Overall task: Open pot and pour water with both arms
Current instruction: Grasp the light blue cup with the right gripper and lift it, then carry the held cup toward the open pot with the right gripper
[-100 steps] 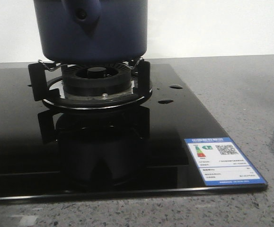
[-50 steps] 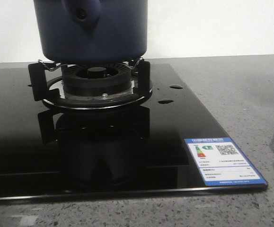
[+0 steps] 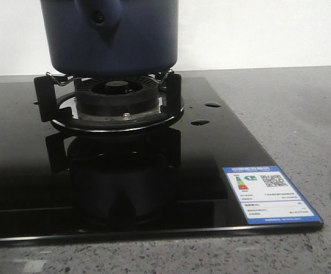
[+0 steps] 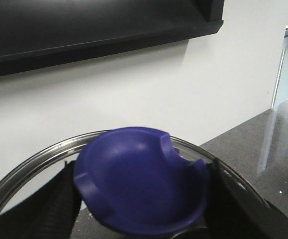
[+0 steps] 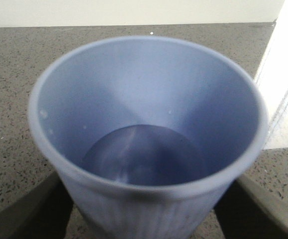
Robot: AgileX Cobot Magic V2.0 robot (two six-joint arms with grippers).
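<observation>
The dark navy-blue pot [image 3: 114, 40] sits on the gas burner [image 3: 116, 94], its handle lug [image 3: 99, 16] facing me; the frame cuts off its top. Neither gripper shows in the front view. In the left wrist view my left gripper [image 4: 143, 201] is shut on the blue lid knob [image 4: 141, 181], with the lid's metal rim [image 4: 29, 159] curving behind it. In the right wrist view my right gripper [image 5: 144, 211] is shut on a light blue ribbed cup [image 5: 148, 84], held upright over the grey counter. I cannot tell whether water is in it.
A black glass cooktop [image 3: 16, 171] with a white and blue label [image 3: 271, 194] lies on the speckled grey counter [image 3: 302, 114]. A white wall stands behind. A dark cabinet or hood [image 4: 84, 25] hangs above in the left wrist view.
</observation>
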